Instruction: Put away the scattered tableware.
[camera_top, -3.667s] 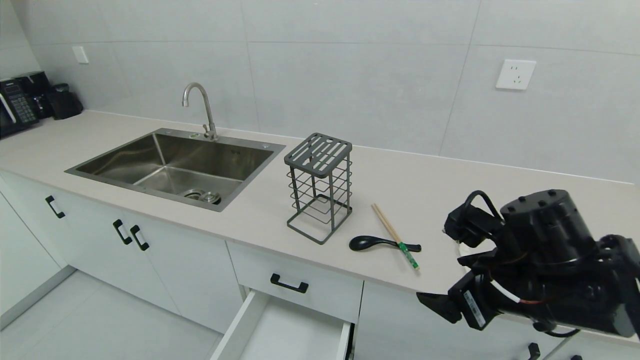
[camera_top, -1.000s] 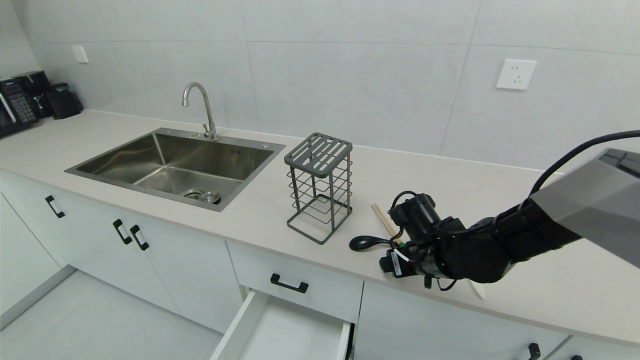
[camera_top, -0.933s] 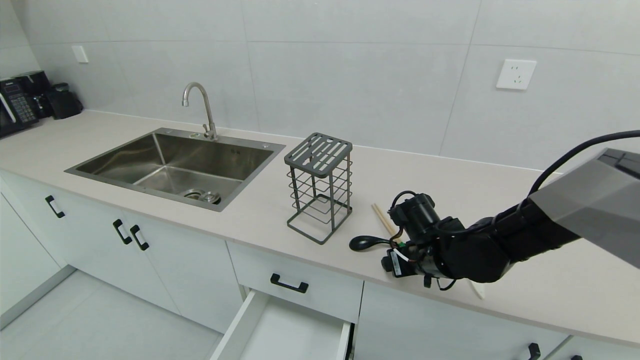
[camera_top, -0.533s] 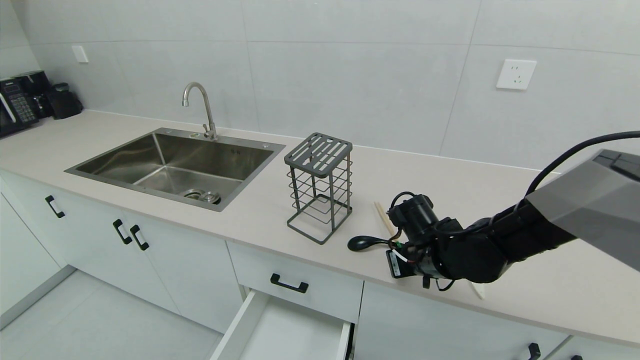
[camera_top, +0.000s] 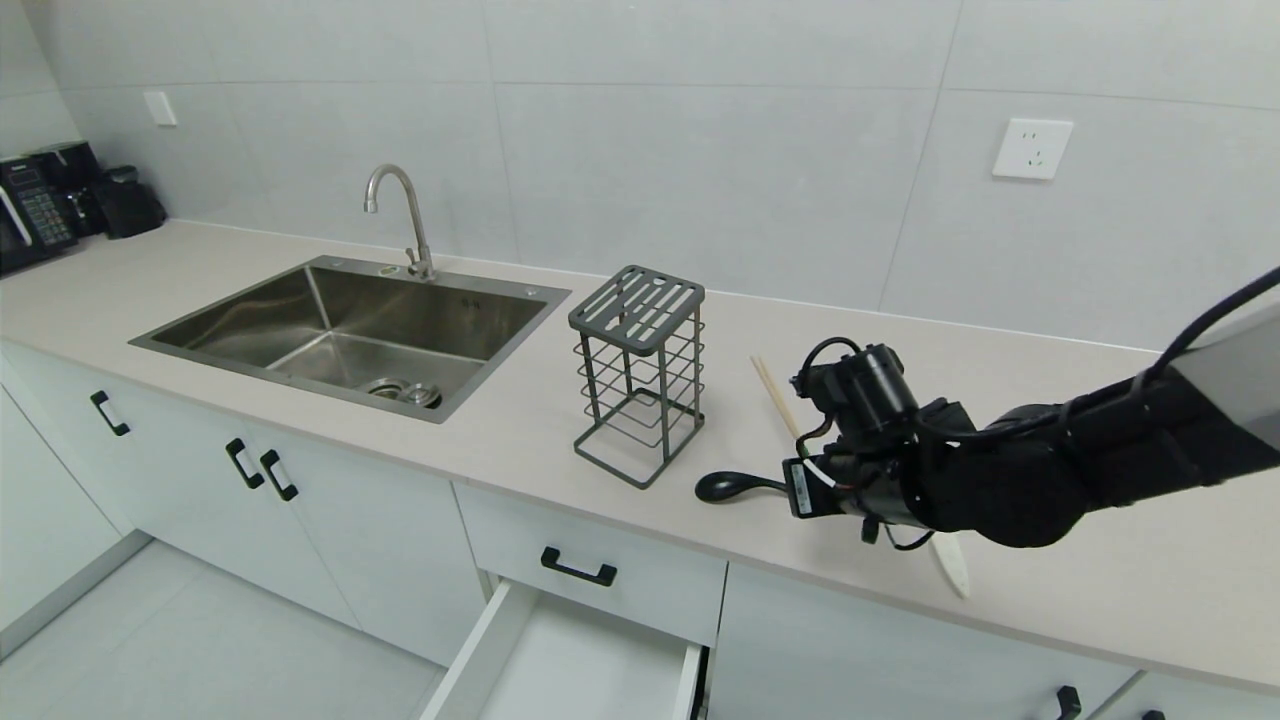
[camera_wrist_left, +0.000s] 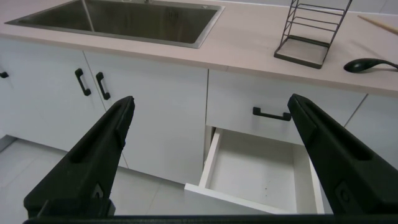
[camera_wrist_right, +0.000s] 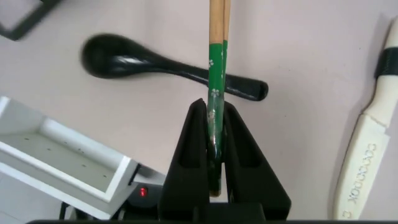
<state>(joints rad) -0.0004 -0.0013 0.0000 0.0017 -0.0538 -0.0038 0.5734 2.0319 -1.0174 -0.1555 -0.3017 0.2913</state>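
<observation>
A pair of wooden chopsticks (camera_top: 778, 396) with green ends (camera_wrist_right: 216, 68) is held just above the counter, my right gripper (camera_wrist_right: 214, 112) shut on the green end. In the head view that gripper (camera_top: 808, 452) hovers right of the dark wire rack (camera_top: 640, 375). A black spoon (camera_top: 730, 487) lies on the counter below the chopsticks, also seen from the right wrist (camera_wrist_right: 161, 59). A white knife (camera_top: 950, 570) lies near the counter's front edge, its handle (camera_wrist_right: 367, 155) beside the gripper. My left gripper (camera_wrist_left: 208, 162) hangs open, above counter height in front of the cabinets.
An open white drawer (camera_top: 570, 660) stands out under the counter below the rack, also in the left wrist view (camera_wrist_left: 261, 174). A steel sink (camera_top: 350, 330) with a tap is at the left. Appliances stand at the far left. The countertop (camera_top: 1000, 400) runs right.
My right arm came in from the right, shut on the chopsticks' green end and lifted them off the counter. The spoon shifted slightly to the left.
</observation>
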